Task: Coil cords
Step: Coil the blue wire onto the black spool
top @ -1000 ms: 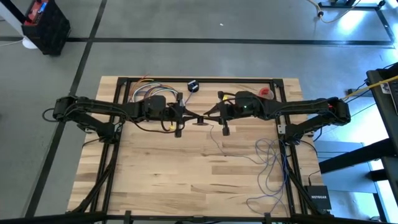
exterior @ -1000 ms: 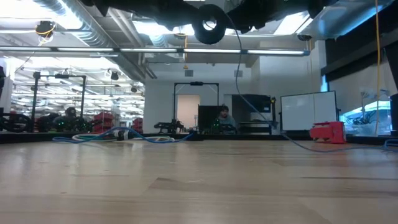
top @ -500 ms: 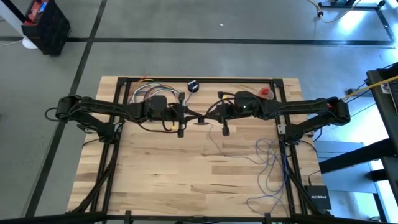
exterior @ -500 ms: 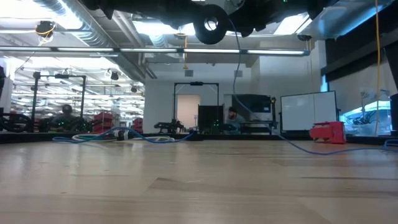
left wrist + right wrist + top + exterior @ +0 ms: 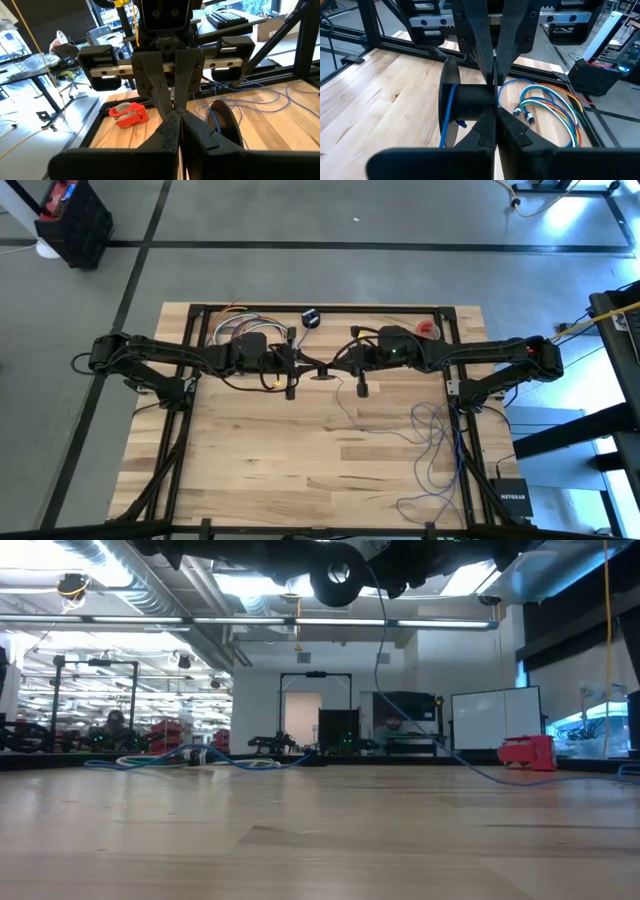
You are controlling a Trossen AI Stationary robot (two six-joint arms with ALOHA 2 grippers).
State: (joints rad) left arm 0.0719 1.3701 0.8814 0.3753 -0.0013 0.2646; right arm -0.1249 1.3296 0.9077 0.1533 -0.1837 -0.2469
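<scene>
A black round puck (image 5: 322, 373), shaped like a small spool, hangs high above the table's middle between my two grippers. It shows at the top of the low view (image 5: 338, 572). The thin bluish-purple cord (image 5: 432, 442) is wound on the puck's hub (image 5: 451, 112). It drops to the table (image 5: 382, 630) and lies in loose loops at the right near side. My left gripper (image 5: 312, 371) and right gripper (image 5: 333, 371) face each other, both shut on the puck. My left gripper (image 5: 179, 125) pinches a thin flange of the puck between its two fingers, at the rim (image 5: 493, 75). It comes level from the table's left. The puck is lifted clear, its round faces upright. My right gripper (image 5: 494, 122) pinches the same flange at the opposite rim (image 5: 495, 107) between its two fingers. It comes level from the table's right, tip to tip with the left gripper. The other flange (image 5: 449, 100) and the hub stand free beside the fingers, and the cord hangs slack below.
A bundle of coloured cables (image 5: 232, 330) lies at the far left. A small black object (image 5: 310, 318) lies at the far edge. A red tape roll (image 5: 428, 330) lies at the far right. A black box (image 5: 512, 498) sits off the table's right near corner. Bare wood shows at the near left.
The puck has gone up a little with my left gripper still shut on it, and my right gripper has now shut on it too. The hanging cord has shifted slightly with it.
</scene>
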